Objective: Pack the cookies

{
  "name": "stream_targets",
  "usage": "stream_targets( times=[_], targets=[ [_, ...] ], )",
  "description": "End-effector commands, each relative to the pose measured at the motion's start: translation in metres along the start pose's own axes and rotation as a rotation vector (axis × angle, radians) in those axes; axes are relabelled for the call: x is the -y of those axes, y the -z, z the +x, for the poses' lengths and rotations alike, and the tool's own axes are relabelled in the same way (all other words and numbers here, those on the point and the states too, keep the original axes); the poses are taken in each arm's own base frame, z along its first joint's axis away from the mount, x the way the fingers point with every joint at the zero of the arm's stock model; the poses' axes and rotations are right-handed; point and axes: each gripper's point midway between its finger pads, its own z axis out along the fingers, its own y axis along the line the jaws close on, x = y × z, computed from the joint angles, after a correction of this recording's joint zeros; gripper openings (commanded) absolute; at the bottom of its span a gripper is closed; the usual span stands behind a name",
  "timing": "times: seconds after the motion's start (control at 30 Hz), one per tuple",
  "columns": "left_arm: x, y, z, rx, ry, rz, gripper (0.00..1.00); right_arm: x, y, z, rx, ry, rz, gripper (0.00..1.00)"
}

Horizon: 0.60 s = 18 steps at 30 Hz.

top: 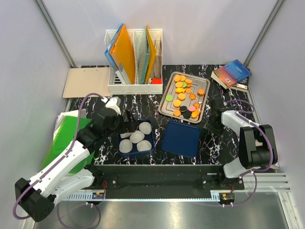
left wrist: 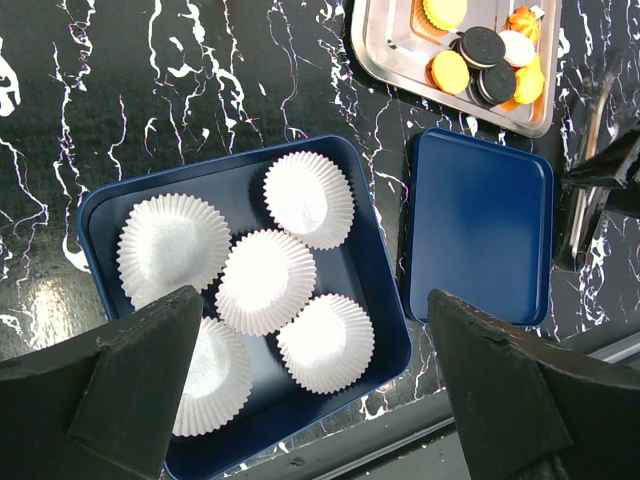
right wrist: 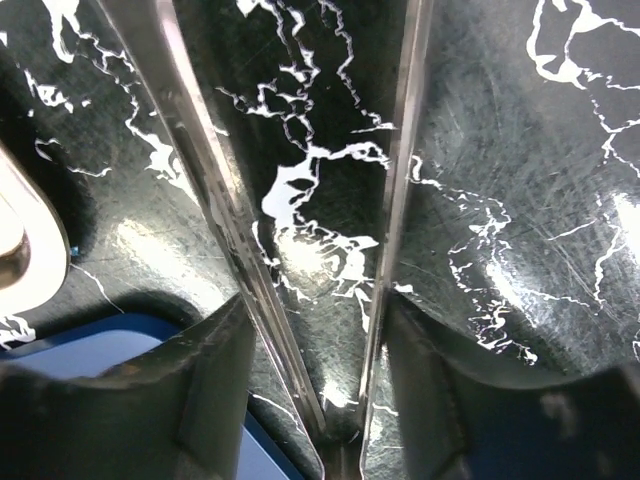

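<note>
The cookies, mostly orange with a few black, green and pink ones, lie on a metal tray at the back right; some cookies show in the left wrist view too. My left gripper hovers open over a blue box with several white paper cups in it. Right of the tray, low over the table, my right gripper is shut on metal tongs, whose two blades spread forward in a V. Nothing sits between the blades.
A blue lid lies flat right of the blue box. Behind stand a white file organizer, a clipboard and books. A green folder lies at the left.
</note>
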Motion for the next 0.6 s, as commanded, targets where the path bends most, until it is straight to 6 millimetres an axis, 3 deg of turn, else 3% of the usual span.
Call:
stream_targets(
  times=[0.0, 0.17, 0.4, 0.57],
  targets=[
    [0.005, 0.003, -0.008, 0.032, 0.011, 0.018, 0.99, 0.008, -0.001, 0.012, -0.023, -0.033, 0.0, 0.48],
    [0.004, 0.003, -0.006, 0.025, 0.013, 0.015, 0.99, 0.014, 0.028, -0.003, 0.085, -0.084, -0.032, 0.43],
    [0.004, -0.004, -0.001, -0.003, 0.031, 0.003, 0.99, 0.014, 0.101, -0.033, 0.252, -0.084, -0.15, 0.45],
    [0.006, -0.008, 0.002, -0.028, 0.048, 0.006, 0.99, 0.01, 0.137, -0.039, 0.306, -0.052, -0.241, 0.47]
  ],
)
